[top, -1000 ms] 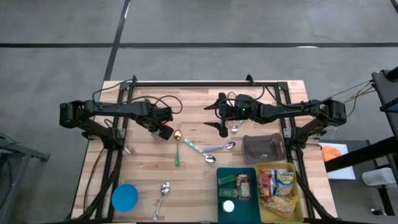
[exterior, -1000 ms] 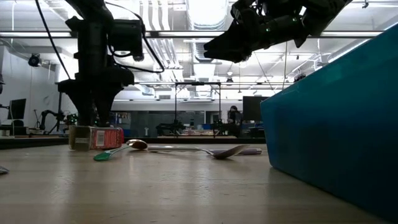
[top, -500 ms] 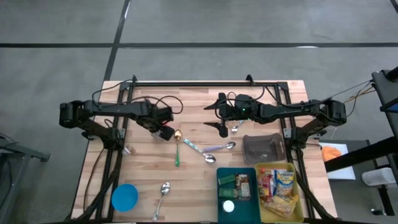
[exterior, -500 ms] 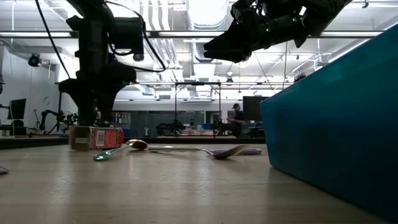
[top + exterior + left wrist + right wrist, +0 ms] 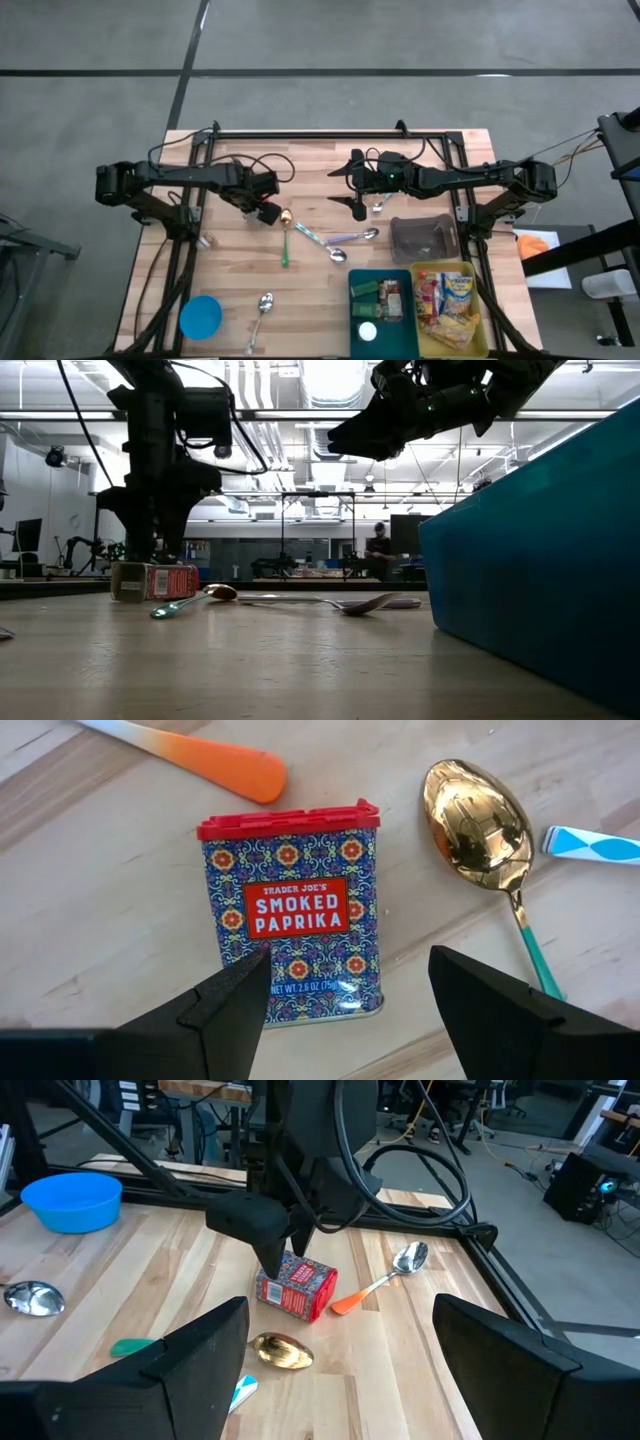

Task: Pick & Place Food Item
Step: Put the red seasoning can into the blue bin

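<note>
Tin (image 5: pixel 292 910) lies flat under your left pincer (image 5: pixel 350 990), jaws open above it. Squeeze crooked and it slides into the spoon (image 5: pixel 478 818) beside.

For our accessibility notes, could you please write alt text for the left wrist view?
A tin of smoked paprika with a red lid lies flat on the wooden table, label up, with the open left gripper poised above it, one dark finger over its lower corner. Beside it lie a gold spoon with a teal handle and an orange utensil handle.
</note>
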`<move>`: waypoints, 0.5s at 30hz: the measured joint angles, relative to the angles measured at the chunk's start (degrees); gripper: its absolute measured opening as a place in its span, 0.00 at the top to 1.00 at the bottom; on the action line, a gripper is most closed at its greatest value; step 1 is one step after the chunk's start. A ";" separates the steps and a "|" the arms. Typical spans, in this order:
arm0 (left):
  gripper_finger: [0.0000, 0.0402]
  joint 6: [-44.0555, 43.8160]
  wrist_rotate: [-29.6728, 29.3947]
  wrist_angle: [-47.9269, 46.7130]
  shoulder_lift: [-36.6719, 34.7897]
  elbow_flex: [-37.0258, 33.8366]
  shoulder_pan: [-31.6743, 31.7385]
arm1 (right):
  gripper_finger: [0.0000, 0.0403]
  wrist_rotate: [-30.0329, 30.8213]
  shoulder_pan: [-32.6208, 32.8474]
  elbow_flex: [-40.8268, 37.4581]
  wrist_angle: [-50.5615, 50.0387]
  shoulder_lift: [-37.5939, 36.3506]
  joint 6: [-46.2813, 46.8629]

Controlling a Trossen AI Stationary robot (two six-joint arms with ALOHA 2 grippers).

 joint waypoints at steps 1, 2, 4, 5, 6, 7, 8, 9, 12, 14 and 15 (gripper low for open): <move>0.32 0.00 0.00 0.02 0.00 -0.02 0.00 | 0.22 0.00 0.00 -0.01 0.00 0.00 0.00; 0.32 0.00 0.00 0.02 0.00 -0.02 0.00 | 0.22 0.00 0.00 -0.01 0.01 0.00 0.00; 0.32 -0.02 -0.01 0.03 0.00 -0.02 -0.01 | 0.22 0.00 0.00 -0.01 0.01 0.00 0.00; 0.31 -0.02 -0.03 0.05 0.00 -0.02 0.00 | 0.22 0.00 0.00 -0.01 -0.01 0.00 0.00; 0.30 -0.02 -0.07 0.13 0.00 -0.02 0.00 | 0.22 0.00 -0.02 -0.01 0.01 0.00 0.00; 0.29 -0.02 -0.07 0.21 0.00 -0.02 0.00 | 0.22 0.00 0.00 0.00 0.01 0.00 0.00; 0.27 -0.02 -0.14 0.23 0.00 -0.02 -0.01 | 0.22 0.00 -0.01 -0.01 0.01 0.00 0.00; 0.25 -0.02 -0.20 0.32 0.00 -0.04 -0.01 | 0.22 0.00 -0.02 -0.01 0.01 0.00 0.00; 0.17 -0.02 -0.22 0.70 0.00 -0.06 0.00 | 0.22 0.00 0.00 -0.01 0.01 0.00 0.00; 0.12 0.00 -0.22 1.03 0.00 -0.06 0.00 | 0.22 0.00 -0.02 0.00 0.01 0.00 -0.01; 0.09 0.03 -0.23 1.07 0.00 -0.06 0.00 | 0.22 0.00 0.00 -0.01 0.01 0.00 0.00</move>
